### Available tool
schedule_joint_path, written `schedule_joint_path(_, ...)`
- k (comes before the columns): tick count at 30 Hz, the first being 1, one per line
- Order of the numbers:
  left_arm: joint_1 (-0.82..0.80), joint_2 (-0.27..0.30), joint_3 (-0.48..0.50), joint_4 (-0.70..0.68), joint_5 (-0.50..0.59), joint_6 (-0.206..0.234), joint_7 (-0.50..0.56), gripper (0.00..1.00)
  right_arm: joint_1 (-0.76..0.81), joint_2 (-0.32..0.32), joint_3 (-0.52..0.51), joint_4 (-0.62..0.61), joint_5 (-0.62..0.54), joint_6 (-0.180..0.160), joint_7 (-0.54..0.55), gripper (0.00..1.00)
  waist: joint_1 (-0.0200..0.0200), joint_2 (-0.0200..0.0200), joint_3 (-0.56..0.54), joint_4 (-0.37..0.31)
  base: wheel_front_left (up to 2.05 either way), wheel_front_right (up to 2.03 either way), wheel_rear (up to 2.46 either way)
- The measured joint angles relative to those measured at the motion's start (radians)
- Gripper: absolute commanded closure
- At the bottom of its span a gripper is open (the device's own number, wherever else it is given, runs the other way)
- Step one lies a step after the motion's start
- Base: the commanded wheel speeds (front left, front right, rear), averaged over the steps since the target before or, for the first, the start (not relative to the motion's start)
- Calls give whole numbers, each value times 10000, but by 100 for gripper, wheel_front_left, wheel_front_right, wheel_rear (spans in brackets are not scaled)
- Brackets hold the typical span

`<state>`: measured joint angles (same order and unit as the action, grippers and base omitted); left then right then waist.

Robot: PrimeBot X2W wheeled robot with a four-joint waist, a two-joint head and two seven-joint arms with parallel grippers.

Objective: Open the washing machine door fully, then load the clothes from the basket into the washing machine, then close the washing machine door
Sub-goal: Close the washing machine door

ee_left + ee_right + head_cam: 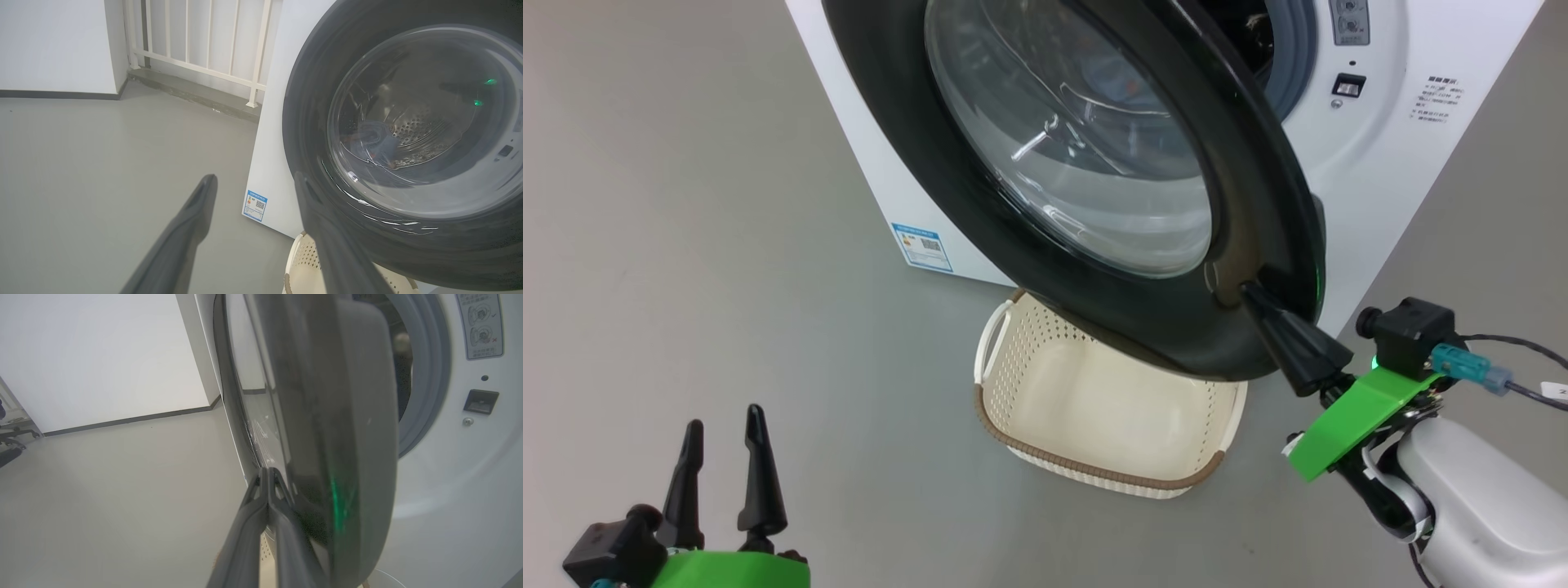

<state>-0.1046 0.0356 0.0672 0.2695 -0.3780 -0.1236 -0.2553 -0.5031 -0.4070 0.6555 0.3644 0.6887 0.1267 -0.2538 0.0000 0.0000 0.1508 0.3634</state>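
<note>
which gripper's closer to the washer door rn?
Right. The right gripper, shut, has its tips against the lower rim of the washing machine door. The left gripper, open, sits low and to the left, apart from it.

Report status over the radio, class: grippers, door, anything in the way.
Left gripper jaws open, touching nothing. Right gripper jaws shut, tips on washing machine door rim. Door part open. Basket empty, beneath door.

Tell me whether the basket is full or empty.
Empty, as far as shown: the basket shows a bare cream bottom in the head view. The door hangs over its far edge and hides that part.
</note>
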Motion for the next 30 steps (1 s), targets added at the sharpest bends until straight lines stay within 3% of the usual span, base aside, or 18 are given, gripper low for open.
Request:
schedule_joint_path(14,-522,-15,-213,-125,-157,0,0,0,-1249,-826,-454,514,447,44,2,100,0,0,813,64,0,0,0)
schedule_joint_path(23,-1161,-54,-399,-343,-401,0,0,0,-3193,-1655,-244,1089,759,44,2,100,2,0,1797,222,0,0,0)
schedule_joint_path(30,-1652,-82,-708,-412,-637,13,0,0,-4544,-1950,-69,1452,1131,58,-2,100,2,0,2562,360,0,0,0)
